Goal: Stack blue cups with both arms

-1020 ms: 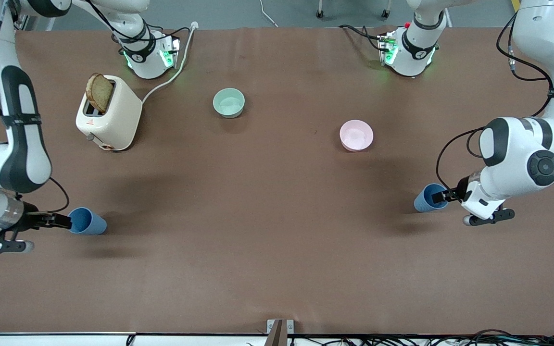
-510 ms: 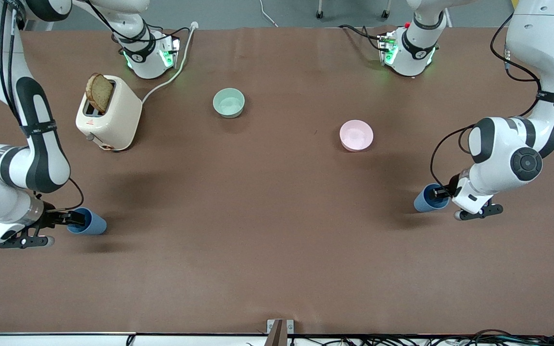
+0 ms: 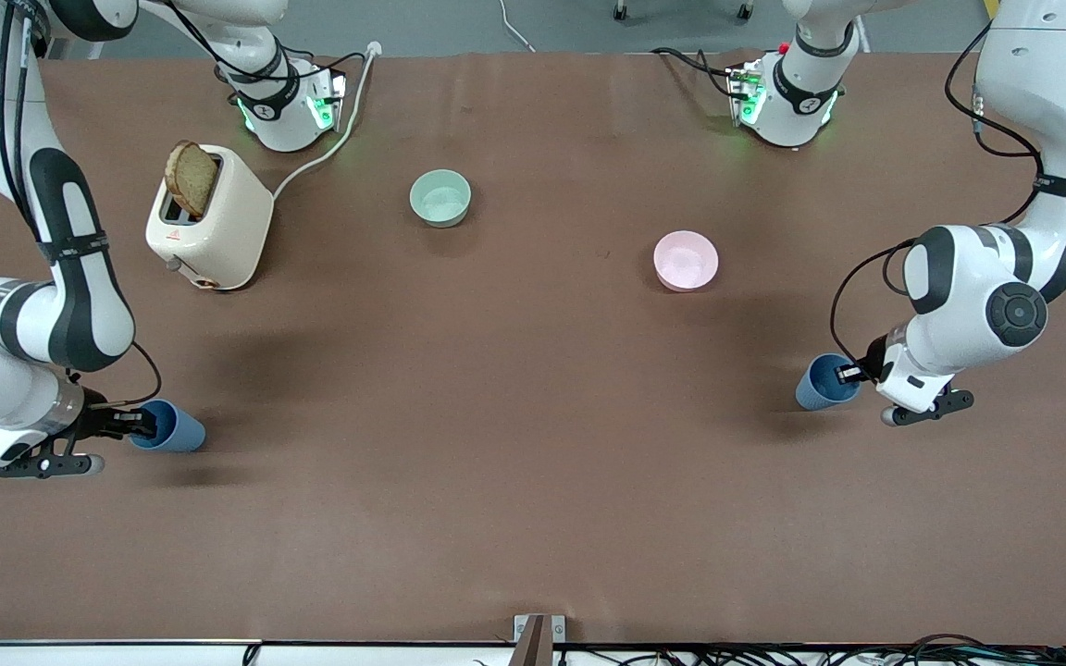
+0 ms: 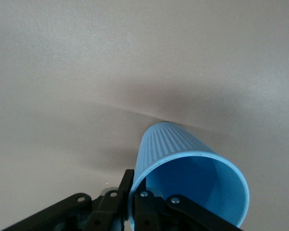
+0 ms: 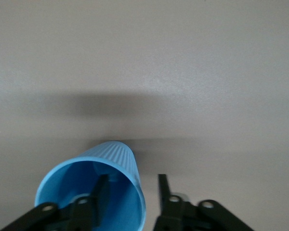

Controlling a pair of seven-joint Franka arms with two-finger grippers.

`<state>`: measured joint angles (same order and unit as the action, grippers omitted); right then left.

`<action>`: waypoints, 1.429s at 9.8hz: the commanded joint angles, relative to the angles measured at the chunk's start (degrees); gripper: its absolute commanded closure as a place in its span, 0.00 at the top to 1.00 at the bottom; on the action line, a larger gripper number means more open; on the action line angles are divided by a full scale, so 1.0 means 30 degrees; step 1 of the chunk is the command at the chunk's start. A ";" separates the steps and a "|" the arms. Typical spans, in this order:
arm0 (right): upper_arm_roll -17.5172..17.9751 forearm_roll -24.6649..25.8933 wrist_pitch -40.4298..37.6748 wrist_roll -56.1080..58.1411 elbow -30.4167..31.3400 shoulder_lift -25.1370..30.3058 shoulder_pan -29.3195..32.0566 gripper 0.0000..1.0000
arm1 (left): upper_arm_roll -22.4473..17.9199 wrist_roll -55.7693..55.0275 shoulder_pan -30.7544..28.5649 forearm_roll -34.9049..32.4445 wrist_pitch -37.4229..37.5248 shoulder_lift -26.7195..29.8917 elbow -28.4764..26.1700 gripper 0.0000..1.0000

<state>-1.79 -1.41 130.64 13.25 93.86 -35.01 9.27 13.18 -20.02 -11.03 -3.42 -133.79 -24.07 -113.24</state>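
Two blue cups stand upright near the table's ends, mouths toward the grippers. The cup (image 3: 820,384) at the left arm's end has its rim wall pinched by my left gripper (image 3: 849,373), one finger inside and one outside; in the left wrist view the gripper (image 4: 135,185) is shut on that cup (image 4: 183,154). The other cup (image 3: 174,427) stands at the right arm's end. My right gripper (image 3: 140,424) is open astride its wall; in the right wrist view the gripper (image 5: 133,180) has one finger inside the cup (image 5: 118,154) and one outside with a gap.
A cream toaster (image 3: 211,231) holding a slice of toast stands near the right arm's base. A mint-green bowl (image 3: 440,197) and a pink bowl (image 3: 686,260) sit farther from the front camera than the cups, toward the table's middle.
The right gripper has come down, so one finger is now inside its cup's mouth. The left arm has shifted slightly at its cup.
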 commanded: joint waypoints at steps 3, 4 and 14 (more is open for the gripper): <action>0.0245 -0.0526 -0.0357 0.0153 -0.0724 0.0361 0.0426 0.01 | 0.4294 -0.8396 0.0566 -0.0382 0.0094 -0.0002 0.1794 0.00; 0.0245 -0.0526 -0.2683 0.0007 -0.2182 0.0479 0.0195 0.01 | 0.4597 -1.0271 0.1876 -0.0325 0.0095 -0.0730 0.2990 0.00; 0.0420 -0.1610 -1.0031 -1.2871 -0.6093 0.4728 -0.7031 0.01 | 0.1466 -1.8786 1.1938 -0.0470 0.0242 -0.7182 0.9857 0.05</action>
<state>0.02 -5.97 99.99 -20.65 73.87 -21.93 -7.99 18.40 -75.52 23.60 -3.73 -133.79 -43.50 -85.26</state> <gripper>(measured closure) 0.952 0.947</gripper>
